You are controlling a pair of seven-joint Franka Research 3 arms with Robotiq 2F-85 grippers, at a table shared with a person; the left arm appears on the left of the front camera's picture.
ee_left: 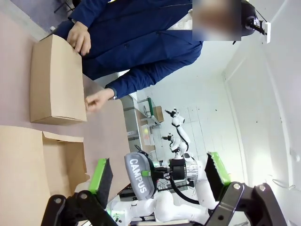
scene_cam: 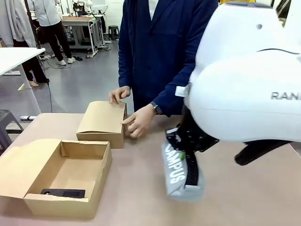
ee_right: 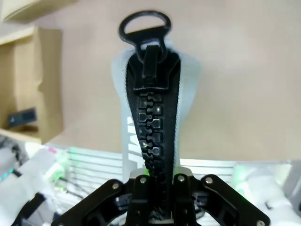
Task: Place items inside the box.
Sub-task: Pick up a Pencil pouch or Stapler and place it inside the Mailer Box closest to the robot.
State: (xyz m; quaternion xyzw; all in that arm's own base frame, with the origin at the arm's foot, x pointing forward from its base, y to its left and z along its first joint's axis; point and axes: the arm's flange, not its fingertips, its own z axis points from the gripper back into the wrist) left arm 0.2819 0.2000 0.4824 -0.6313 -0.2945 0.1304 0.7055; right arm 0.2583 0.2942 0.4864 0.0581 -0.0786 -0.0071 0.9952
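Front view: the right gripper (scene_cam: pixel 187 143) is clamped on the grey pouch (scene_cam: pixel 176 176), holding it upright, right of the open box (scene_cam: pixel 61 205), where the stapler (scene_cam: pixel 62 192) lies. The left gripper (ee_left: pixel 159 172) gapes wide.

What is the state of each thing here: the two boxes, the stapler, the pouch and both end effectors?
larger box: open, flap lid folded back.
stapler: lying inside the larger box.
smaller box: closed, a person's hands on it.
right end effector: shut on the pouch.
pouch: zipped shut, held.
left end effector: open, empty.
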